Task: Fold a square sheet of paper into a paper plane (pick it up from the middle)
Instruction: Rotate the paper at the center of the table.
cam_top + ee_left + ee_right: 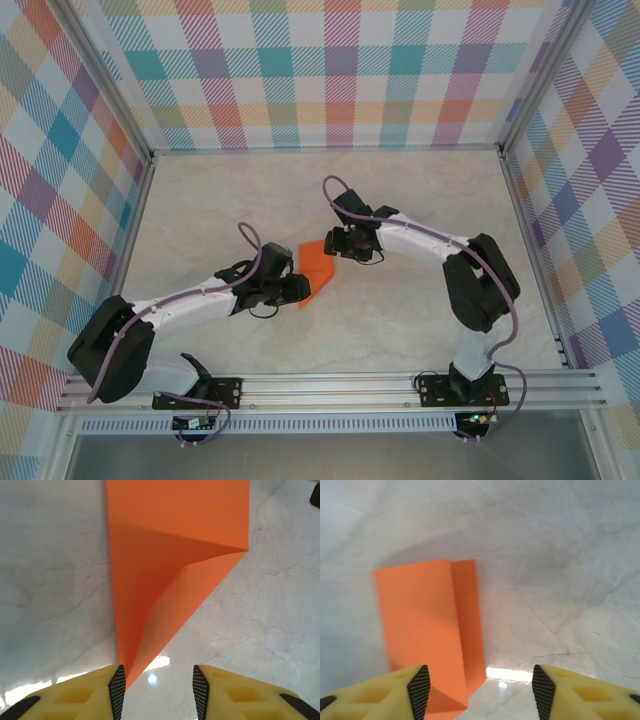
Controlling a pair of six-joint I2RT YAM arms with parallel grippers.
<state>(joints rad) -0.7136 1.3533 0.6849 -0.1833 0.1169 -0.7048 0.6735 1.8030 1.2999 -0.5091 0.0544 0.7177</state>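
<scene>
sheet of paper (pixel 318 270): partly folded, lying on table (pixel 420 200) between my grippers | left gripper (pixel 159 692), right gripper (pixel 479 690): jaws apart, nothing held | likely light, flimsy, slippery, so I'd pinch a folded edge

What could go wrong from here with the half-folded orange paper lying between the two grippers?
1. The tip of the orange paper sits beside one finger of the open left gripper, off-centre, so closing may miss or crumple it.
2. The right gripper is open too, so nothing seems to clamp the sheet; a nudge could slide it and skew the fold.
</scene>
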